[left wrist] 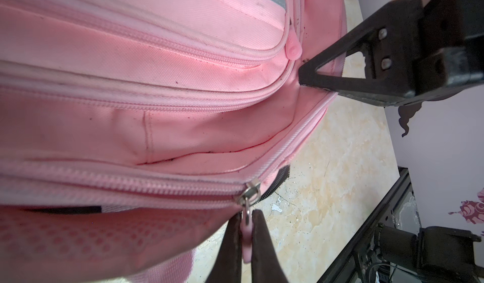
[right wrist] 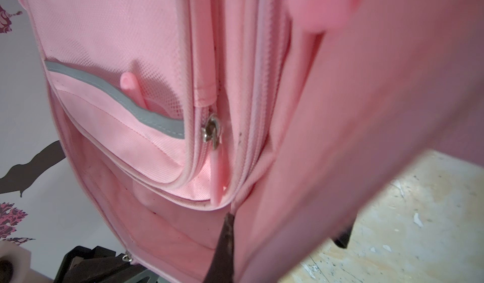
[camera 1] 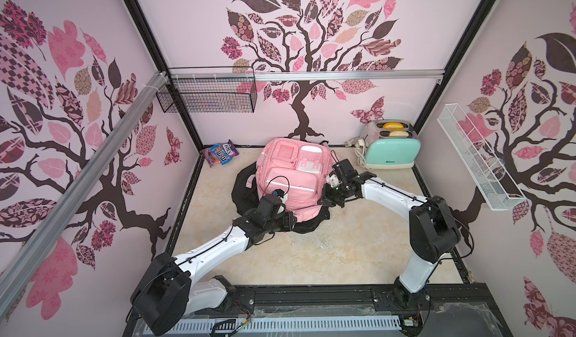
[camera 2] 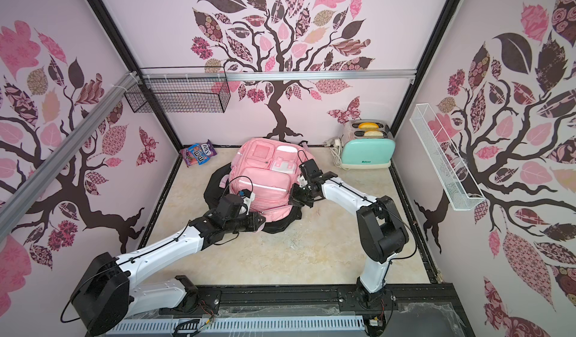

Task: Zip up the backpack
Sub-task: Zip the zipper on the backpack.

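The pink backpack (camera 1: 290, 176) (camera 2: 265, 176) lies flat mid-table on black fabric (camera 1: 246, 192). My left gripper (left wrist: 247, 216) sits at its near edge, shut on the pink pull tab (left wrist: 246, 242) of the main zipper's metal slider (left wrist: 250, 190). On one side of the slider the teeth are joined. On the other the compartment gapes as far as my right gripper's finger (left wrist: 340, 72). My right gripper (camera 1: 322, 201) (right wrist: 231, 221) is at the bag's right side, shut on the backpack's fabric edge, and the cloth hides one of its fingers.
A mint toaster (camera 1: 391, 151) with bread and its white cord (camera 1: 358, 151) stands at the back right. A candy bag (camera 1: 220, 153) lies at the back left. A black wire basket (camera 1: 207, 93) and a white one (camera 1: 477, 157) hang on the walls.
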`<act>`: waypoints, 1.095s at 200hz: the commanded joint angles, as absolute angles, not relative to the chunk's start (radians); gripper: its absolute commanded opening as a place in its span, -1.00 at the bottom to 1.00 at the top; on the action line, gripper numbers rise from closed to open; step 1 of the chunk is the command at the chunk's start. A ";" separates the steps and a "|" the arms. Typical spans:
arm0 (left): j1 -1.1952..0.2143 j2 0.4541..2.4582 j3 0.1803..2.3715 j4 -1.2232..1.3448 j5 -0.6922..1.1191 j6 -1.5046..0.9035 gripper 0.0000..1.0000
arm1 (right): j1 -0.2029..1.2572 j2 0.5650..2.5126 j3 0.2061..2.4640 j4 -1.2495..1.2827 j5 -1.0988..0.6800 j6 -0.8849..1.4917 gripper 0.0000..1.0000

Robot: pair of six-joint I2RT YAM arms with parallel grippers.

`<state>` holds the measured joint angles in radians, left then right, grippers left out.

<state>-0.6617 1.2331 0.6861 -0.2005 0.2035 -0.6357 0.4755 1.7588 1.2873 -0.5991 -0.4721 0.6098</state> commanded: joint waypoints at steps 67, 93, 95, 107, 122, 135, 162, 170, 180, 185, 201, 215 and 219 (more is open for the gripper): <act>-0.660 1.224 0.667 -0.182 0.231 -0.646 -1.00 | 0.443 1.697 1.154 -0.359 -0.569 0.812 -0.42; -0.667 1.226 0.653 -0.154 0.237 -0.652 -1.00 | 0.456 1.649 1.106 -0.322 -0.556 0.874 -0.24; -0.667 1.225 0.651 -0.152 0.238 -0.653 -1.00 | 0.458 1.647 1.106 -0.323 -0.557 0.876 -0.22; -0.672 1.223 0.644 -0.139 0.243 -0.655 -1.00 | 0.472 1.639 1.106 -0.323 -0.556 0.889 -0.11; -0.679 1.223 0.643 -0.135 0.244 -0.657 -1.00 | 0.495 1.634 1.102 -0.316 -0.550 0.907 0.11; -0.683 1.226 0.645 -0.133 0.247 -0.655 -1.00 | 0.519 1.639 1.096 -0.299 -0.543 0.923 0.13; -0.687 1.226 0.648 -0.127 0.249 -0.658 -1.00 | 0.566 1.667 1.095 -0.254 -0.554 0.962 0.15; -0.687 1.226 0.648 -0.124 0.250 -0.660 -1.00 | 0.579 1.673 1.098 -0.251 -0.549 0.966 0.16; -0.689 1.227 0.650 -0.123 0.252 -0.661 -1.00 | 0.590 1.678 1.105 -0.252 -0.544 0.966 0.15; -0.689 1.227 0.650 -0.124 0.253 -0.661 -1.00 | 0.592 1.681 1.109 -0.252 -0.544 0.966 0.14; -0.691 1.225 0.651 -0.125 0.255 -0.660 -1.00 | 0.592 1.687 1.112 -0.250 -0.549 0.964 -0.02; -0.690 1.222 0.650 -0.128 0.254 -0.660 -1.00 | 0.592 1.688 1.112 -0.248 -0.553 0.956 -0.40; -0.690 1.223 0.650 -0.130 0.254 -0.658 -1.00 | 0.592 1.686 1.112 -0.247 -0.554 0.955 -0.50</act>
